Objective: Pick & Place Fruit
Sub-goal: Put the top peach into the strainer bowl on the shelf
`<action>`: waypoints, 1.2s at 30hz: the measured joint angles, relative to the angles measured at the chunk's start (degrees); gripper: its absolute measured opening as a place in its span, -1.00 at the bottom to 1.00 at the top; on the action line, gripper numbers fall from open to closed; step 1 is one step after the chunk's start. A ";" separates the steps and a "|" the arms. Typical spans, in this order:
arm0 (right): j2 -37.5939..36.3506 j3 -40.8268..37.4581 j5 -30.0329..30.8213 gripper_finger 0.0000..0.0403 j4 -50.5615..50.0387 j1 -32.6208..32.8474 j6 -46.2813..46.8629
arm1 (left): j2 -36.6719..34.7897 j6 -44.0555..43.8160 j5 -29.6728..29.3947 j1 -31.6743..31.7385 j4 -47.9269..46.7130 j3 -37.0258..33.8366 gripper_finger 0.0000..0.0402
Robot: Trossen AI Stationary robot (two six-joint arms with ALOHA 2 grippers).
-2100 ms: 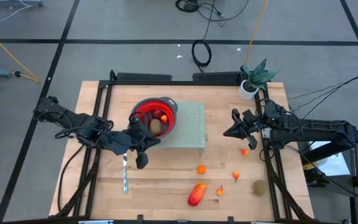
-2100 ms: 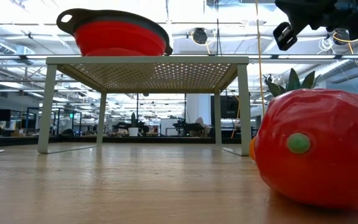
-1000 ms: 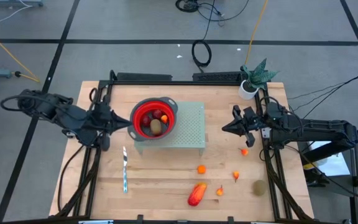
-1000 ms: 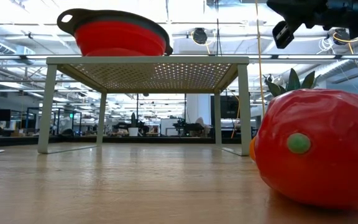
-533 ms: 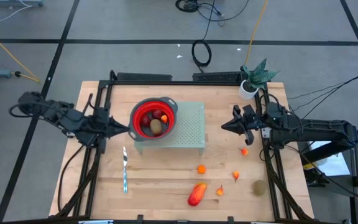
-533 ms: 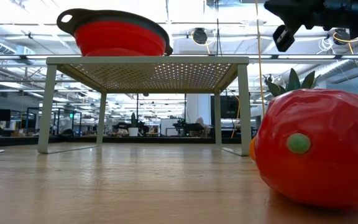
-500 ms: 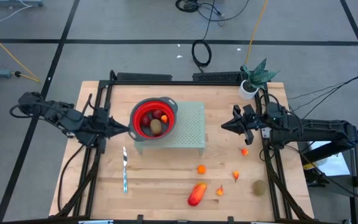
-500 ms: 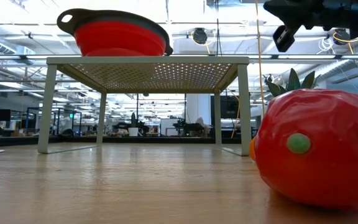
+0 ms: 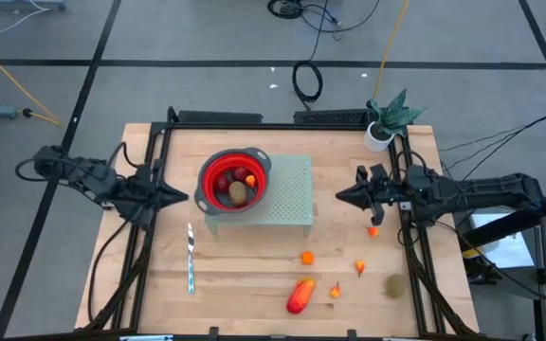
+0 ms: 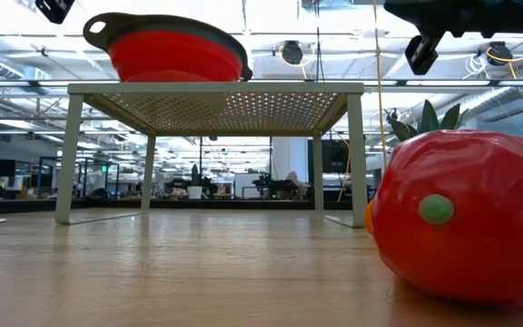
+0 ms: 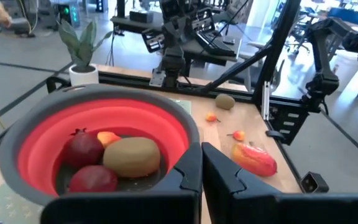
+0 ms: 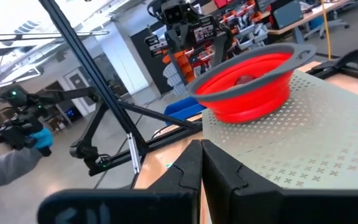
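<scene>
left jaws: your left gripper [image 9: 180, 196] sits just off the red bowl [image 9: 213, 168] on its left, pinched fully shut, nothing in it.
right jaws: right gripper [image 9: 341, 196] hangs just off the right edge of the perforated rack [image 9: 292, 194], also fully shut and empty.
fruit so far: a brown-green oval [image 11: 132, 156], two dark-red ones [image 11: 82, 148] and an orange bit are already in the bowl, up on the rack.
fruit left: the long red-orange piece [image 9: 300, 296], small orange bits [image 9: 307, 257] and another oval [image 9: 395, 283] are on the bench toward the front, one orange bit close by the right gripper, the rest farther off.
risk 1: go down with the jaws shut and you'll just shove a piece and send it rolling, so open up first.
risk 2: the tiny orange bits look easy to squirt out of a pinch.
risk 3: swing the left arm low and you'll probably clip the bowl rim or the knife [image 9: 191, 258].
</scene>
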 joint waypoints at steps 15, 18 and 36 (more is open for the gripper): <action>8.83 8.53 13.92 -1.00 -7.92 12.97 1.34 | -11.37 1.07 2.04 0.00 -0.12 -7.35 -0.96; 12.35 13.58 15.31 -1.00 -14.00 15.02 1.32 | -13.53 1.54 3.74 0.00 -0.31 -8.53 -0.99; 32.03 41.21 18.25 -1.00 -54.44 22.05 14.77 | -19.72 4.44 7.48 0.00 -1.82 -10.42 -0.99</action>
